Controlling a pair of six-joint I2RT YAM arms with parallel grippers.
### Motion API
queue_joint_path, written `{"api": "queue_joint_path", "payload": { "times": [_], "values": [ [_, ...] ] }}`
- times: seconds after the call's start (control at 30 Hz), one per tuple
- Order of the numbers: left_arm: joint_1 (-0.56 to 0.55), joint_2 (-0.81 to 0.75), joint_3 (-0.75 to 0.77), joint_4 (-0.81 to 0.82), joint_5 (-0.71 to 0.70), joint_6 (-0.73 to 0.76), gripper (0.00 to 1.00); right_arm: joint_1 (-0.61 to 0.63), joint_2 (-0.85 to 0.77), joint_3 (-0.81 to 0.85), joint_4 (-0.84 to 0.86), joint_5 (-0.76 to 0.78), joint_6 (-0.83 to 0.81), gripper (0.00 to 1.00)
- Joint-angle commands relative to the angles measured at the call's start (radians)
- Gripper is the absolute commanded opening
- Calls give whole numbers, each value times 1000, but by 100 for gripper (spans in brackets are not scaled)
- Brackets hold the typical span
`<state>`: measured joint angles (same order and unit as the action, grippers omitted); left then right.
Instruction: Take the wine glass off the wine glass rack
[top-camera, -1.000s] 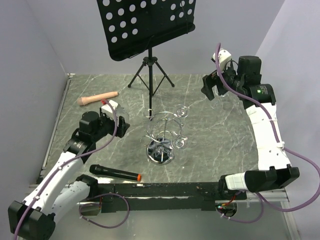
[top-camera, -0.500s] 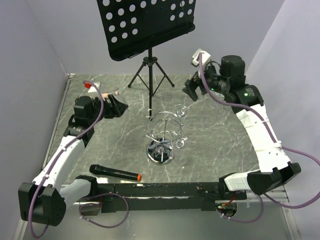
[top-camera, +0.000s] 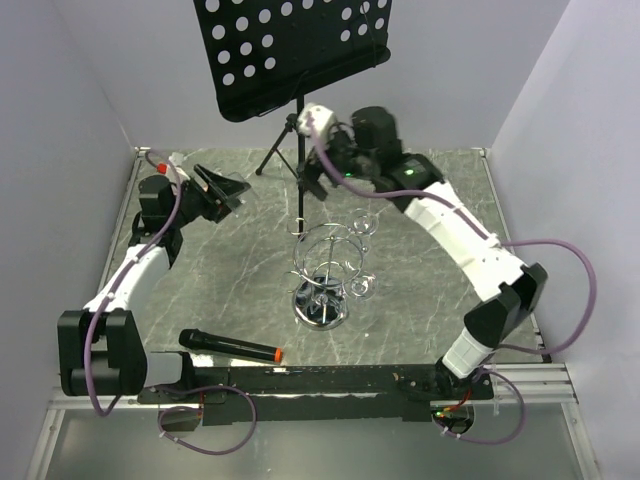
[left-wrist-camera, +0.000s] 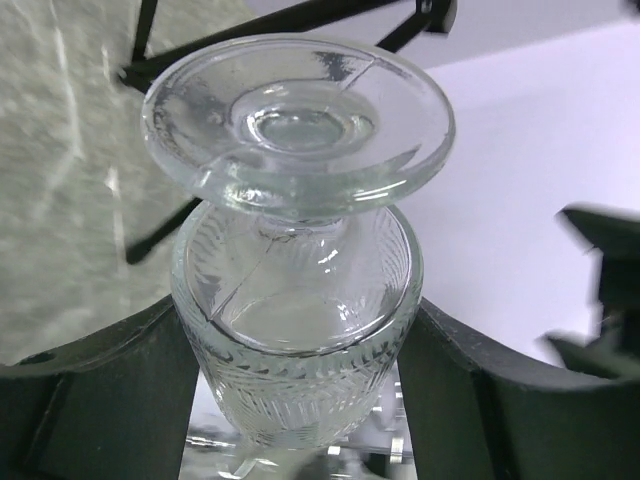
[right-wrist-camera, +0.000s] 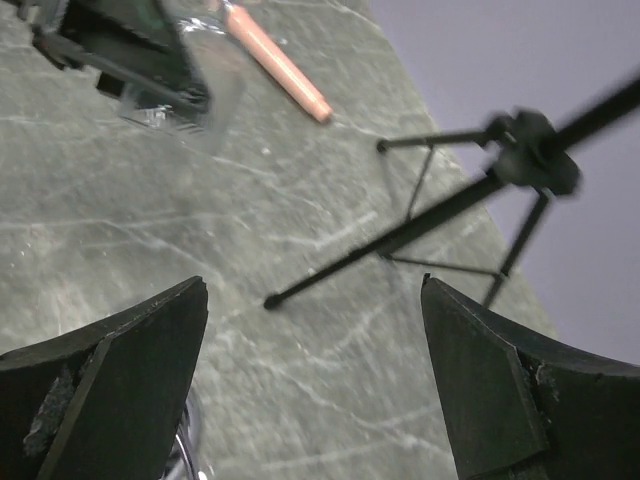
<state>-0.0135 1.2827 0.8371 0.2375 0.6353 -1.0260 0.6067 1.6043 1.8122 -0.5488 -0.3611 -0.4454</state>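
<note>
The wine glass (left-wrist-camera: 300, 300) is clear cut glass, held by its bowl between my left gripper's (left-wrist-camera: 300, 400) fingers, with its round foot pointing away from the wrist. In the top view the left gripper (top-camera: 222, 188) holds the glass (top-camera: 234, 190) in the air at the far left, well away from the chrome wire wine glass rack (top-camera: 325, 268) at the table's middle. My right gripper (top-camera: 312, 180) is open and empty, just beyond the rack near the music stand's post. In the right wrist view its jaws (right-wrist-camera: 315, 380) stand wide apart over bare table, with a bit of chrome wire (right-wrist-camera: 185, 455) at the lower left.
A black tripod music stand (top-camera: 290, 50) stands at the back, and its legs (right-wrist-camera: 440, 215) show in the right wrist view. A black microphone with an orange end (top-camera: 230, 347) lies near the front left. A beige stick (right-wrist-camera: 275, 60) lies at the far left. Walls close both sides.
My left arm has swung back and up a little with the glass in its gripper. My right arm has swept left from the right side to just beyond the rack.
</note>
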Motion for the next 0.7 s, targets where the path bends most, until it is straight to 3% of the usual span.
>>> {"api": "queue_joint_path", "payload": {
  "times": [0.0, 0.3, 0.67],
  "values": [
    [61, 7, 34, 145, 109, -322, 1, 88, 35, 72, 105, 115, 10, 93],
    [64, -11, 34, 102, 93, -489, 1, 215, 98, 59, 168, 228, -39, 87],
    [69, -85, -47, -27, 92, -609, 1, 281, 206, 144, 167, 226, -33, 77]
  ]
}}
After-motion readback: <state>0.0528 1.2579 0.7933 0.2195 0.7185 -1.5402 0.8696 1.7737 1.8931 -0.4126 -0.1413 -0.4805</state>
